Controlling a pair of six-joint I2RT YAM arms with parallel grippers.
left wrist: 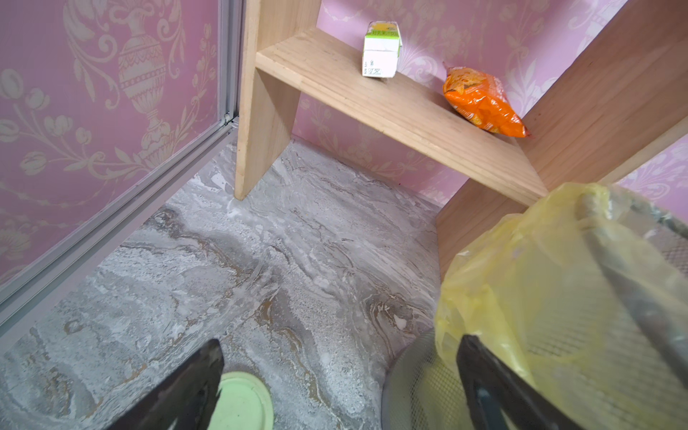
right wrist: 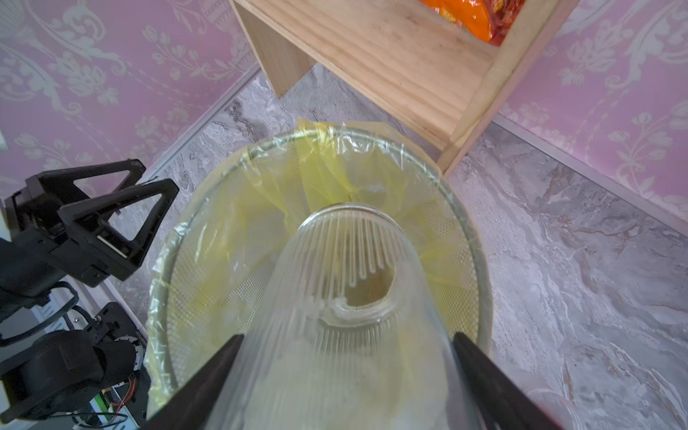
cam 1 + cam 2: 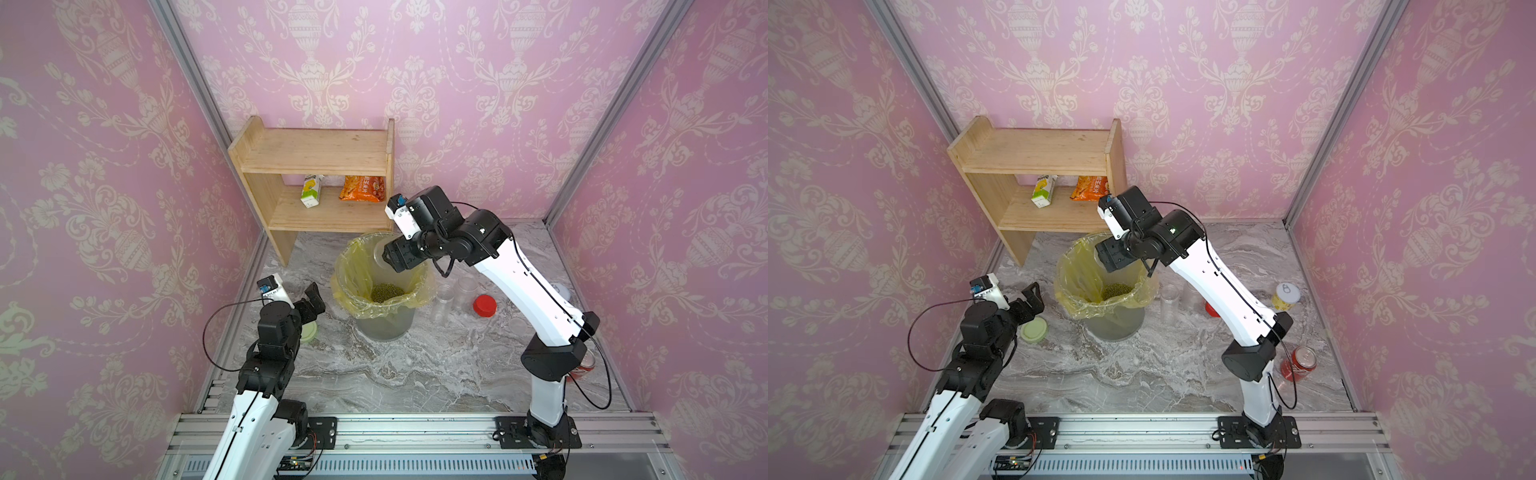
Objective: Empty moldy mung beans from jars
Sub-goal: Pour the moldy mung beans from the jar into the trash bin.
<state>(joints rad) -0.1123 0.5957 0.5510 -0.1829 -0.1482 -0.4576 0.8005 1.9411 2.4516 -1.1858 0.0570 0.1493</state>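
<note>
Toward the front right corner of the worktop [image 3: 395, 374], a red can [image 3: 1300, 365] is half hidden behind the right arm, its print unreadable. Near the left edge the left gripper [image 3: 1030, 297] stands wide open and empty above a pale green lid [image 3: 1034, 330]. Mid-worktop, the right gripper [image 2: 348, 337] clamps the ribbed jar [image 2: 335, 372], tipped mouth-down over the bag-lined bin [image 3: 386, 328]; mung beans [image 3: 386, 293] lie at its bottom. Two clear jars [image 3: 442, 303] blur together beside it, near a red lid [image 3: 484, 306]. On the back shelf [image 3: 316, 158], carton [image 3: 311, 191] and snack bag [image 3: 361, 189] lettering is illegible.
</note>
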